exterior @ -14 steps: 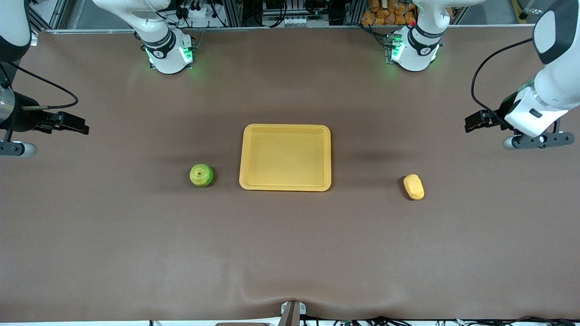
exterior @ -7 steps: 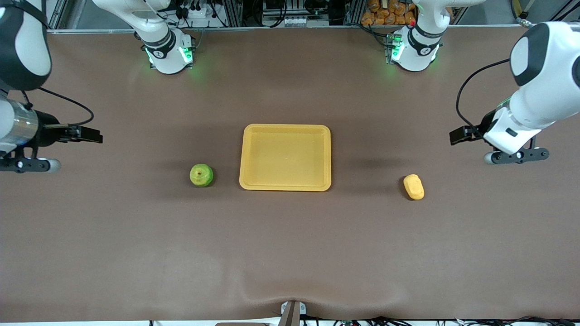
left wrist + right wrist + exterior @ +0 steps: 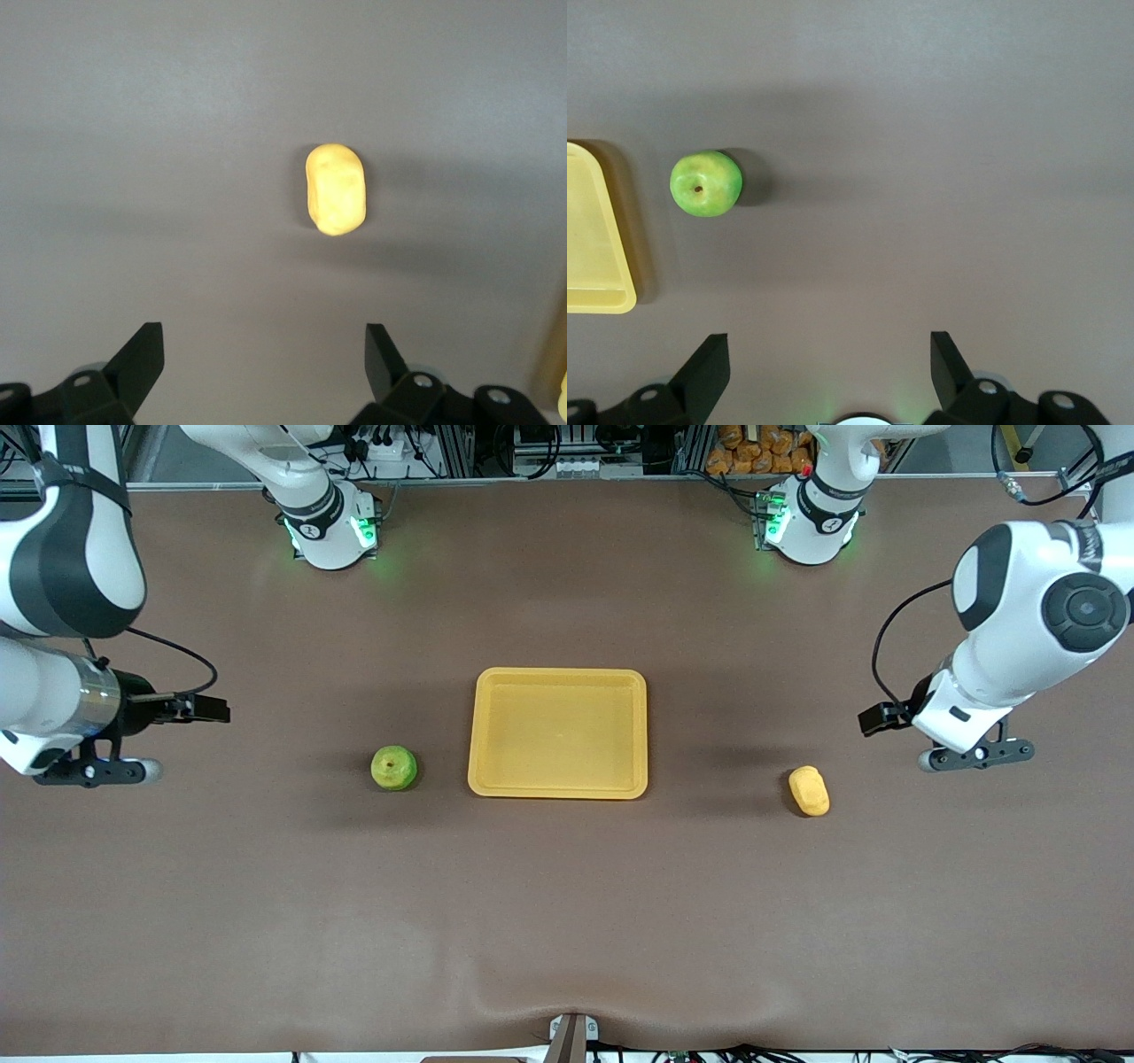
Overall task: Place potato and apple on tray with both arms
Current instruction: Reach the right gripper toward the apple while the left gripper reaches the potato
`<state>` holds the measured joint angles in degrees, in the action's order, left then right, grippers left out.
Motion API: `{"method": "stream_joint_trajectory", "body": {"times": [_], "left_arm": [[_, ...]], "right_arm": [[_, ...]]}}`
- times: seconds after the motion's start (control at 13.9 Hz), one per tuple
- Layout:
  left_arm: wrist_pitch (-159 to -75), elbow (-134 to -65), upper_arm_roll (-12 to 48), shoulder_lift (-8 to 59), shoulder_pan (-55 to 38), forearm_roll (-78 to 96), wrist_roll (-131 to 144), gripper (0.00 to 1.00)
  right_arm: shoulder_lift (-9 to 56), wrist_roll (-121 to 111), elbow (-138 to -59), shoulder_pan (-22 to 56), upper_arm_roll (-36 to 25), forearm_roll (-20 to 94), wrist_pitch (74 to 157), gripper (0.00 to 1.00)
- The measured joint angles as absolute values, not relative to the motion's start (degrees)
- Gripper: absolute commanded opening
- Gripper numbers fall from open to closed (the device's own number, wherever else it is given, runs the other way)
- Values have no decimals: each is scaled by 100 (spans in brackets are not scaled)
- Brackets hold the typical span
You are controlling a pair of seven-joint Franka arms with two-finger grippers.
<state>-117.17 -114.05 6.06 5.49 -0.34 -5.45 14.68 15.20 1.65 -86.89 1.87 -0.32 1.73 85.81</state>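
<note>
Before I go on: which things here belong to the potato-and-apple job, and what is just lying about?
Job:
- potato, on the table toward the left arm's end
- apple, beside the tray toward the right arm's end
- tray, nothing on it
- left gripper, open, over the table by the potato
- right gripper, open, over the table by the apple

Lying about:
- nothing else on the table
</note>
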Motion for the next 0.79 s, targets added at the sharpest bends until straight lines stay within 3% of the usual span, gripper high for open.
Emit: {"method": "stream_joint_trajectory", "body": {"times": [0.29, 0.79], "left_arm": [[-12281, -11650, 612, 775, -34, -546, 1547, 100], [-13104, -11857, 663, 1400, -36, -546, 2036, 100]], "right_arm": [[1704, 615, -8688, 211, -32, 821, 8619, 100], [1945, 784, -8689, 601, -26, 876, 8902, 100]]}}
